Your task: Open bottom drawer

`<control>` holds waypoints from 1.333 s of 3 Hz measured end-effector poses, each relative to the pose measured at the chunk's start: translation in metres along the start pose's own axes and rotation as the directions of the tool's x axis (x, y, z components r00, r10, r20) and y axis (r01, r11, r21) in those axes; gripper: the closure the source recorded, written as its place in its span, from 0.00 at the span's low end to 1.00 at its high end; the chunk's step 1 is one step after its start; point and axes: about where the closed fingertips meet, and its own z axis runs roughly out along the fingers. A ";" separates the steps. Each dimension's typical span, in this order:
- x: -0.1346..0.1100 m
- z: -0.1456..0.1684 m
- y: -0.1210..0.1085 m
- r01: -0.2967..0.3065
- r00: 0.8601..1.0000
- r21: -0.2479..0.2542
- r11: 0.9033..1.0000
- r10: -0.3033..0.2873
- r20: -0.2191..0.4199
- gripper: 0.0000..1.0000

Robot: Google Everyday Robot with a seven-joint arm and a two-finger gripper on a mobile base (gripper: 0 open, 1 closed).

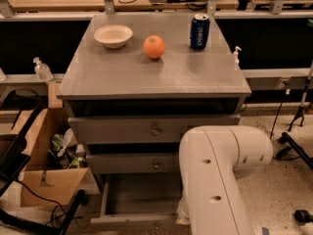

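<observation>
The grey cabinet [156, 77] has three wide drawers. The bottom drawer [139, 197] stands pulled out toward me, its grey inside showing and its front edge [129, 222] low in the view. Its knob is hidden. The two drawers above it, the top one [122, 129] and the middle one [127, 163], sit nearly closed, each with a small round knob. My white arm [215, 175] bends down over the right side of the cabinet front and reaches toward the bottom drawer's right end. The gripper is hidden behind the arm.
On the cabinet top stand a white bowl [113, 35], an orange [154, 47] and a blue can [199, 31]. An open cardboard box [46, 180] with clutter sits on the floor at the left. Black stands and cables lie on the floor at the right [293, 151].
</observation>
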 end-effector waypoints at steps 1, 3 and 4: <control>0.000 0.000 0.000 0.000 1.000 0.000 1.000 0.000 0.000 0.86; 0.000 0.001 0.001 0.000 1.000 -0.001 1.000 0.000 0.000 0.31; 0.000 0.001 0.002 0.000 1.000 -0.003 1.000 0.000 0.000 0.08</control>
